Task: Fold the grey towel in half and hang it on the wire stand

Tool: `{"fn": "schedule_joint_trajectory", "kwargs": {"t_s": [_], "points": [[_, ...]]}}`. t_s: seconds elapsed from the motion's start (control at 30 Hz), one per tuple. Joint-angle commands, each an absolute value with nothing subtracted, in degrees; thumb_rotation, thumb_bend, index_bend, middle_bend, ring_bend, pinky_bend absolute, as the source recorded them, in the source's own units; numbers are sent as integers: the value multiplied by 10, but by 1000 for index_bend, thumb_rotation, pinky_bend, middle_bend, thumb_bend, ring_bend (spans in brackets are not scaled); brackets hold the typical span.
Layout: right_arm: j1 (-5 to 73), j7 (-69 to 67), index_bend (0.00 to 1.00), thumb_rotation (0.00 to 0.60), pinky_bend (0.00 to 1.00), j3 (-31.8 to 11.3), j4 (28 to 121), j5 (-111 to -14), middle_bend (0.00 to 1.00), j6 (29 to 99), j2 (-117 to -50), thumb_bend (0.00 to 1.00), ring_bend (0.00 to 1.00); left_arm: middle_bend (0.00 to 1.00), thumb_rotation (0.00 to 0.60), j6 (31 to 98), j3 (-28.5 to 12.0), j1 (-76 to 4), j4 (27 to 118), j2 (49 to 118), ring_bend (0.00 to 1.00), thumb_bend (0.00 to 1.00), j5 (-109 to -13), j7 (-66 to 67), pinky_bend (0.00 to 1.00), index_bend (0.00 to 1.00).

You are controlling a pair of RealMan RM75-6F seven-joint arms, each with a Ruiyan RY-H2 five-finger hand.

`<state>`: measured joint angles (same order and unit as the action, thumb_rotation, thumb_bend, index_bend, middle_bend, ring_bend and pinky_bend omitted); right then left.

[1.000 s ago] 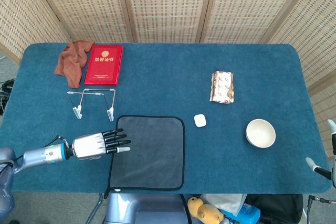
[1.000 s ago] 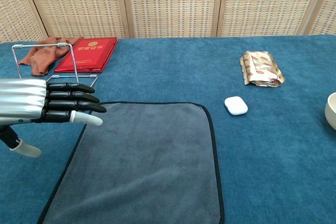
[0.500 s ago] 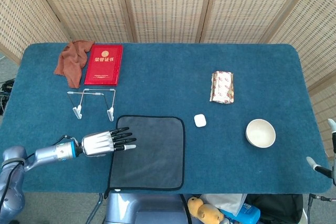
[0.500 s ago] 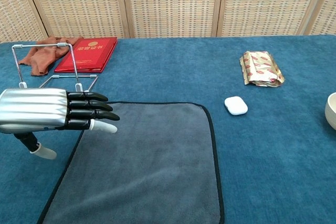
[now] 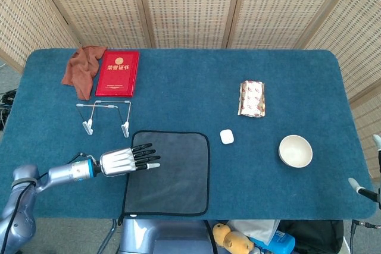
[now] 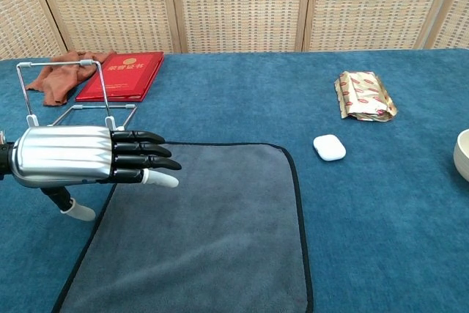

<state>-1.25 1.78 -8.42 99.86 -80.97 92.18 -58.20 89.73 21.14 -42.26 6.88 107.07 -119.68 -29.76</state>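
The grey towel [image 5: 169,172] [image 6: 209,229] lies flat near the table's front edge, dark-trimmed and unfolded. The wire stand [image 5: 106,115] [image 6: 69,93] stands just beyond its left corner. My left hand [image 5: 127,159] [image 6: 88,155] hovers over the towel's left edge, fingers stretched out flat and apart, holding nothing. Of my right hand [image 5: 368,187] only a small pale part shows at the head view's right edge; its fingers cannot be made out.
A red booklet [image 5: 118,73] and a rust cloth [image 5: 81,66] lie at the back left. A foil packet [image 5: 252,98], a white earbud case [image 5: 226,137] and a white bowl [image 5: 295,150] sit to the towel's right.
My left hand has slid rightward, further over the towel's left edge. The towel has not moved.
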Motion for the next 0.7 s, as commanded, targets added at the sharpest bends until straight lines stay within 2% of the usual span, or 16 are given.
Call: {"fn": "schedule_joint_trajectory", "kwargs": {"t_s": [0.03, 0.37, 0.7], "points": [[-13, 17, 0, 600, 0, -83, 999, -811, 0, 922, -582, 0, 0, 0, 600, 894, 217, -426, 68, 1074, 0, 176, -1196, -294, 0, 2], [-15, 14, 0, 600, 0, -84, 1000, -810, 0, 924, -579, 0, 0, 0, 600, 887, 230, -430, 67, 1078, 0, 202, -1193, -284, 0, 7], [-15, 7, 0, 600, 0, -83, 1000, -810, 0, 922, -575, 0, 0, 0, 600, 884, 240, -436, 67, 1079, 0, 309, -1186, -280, 0, 30]]}}
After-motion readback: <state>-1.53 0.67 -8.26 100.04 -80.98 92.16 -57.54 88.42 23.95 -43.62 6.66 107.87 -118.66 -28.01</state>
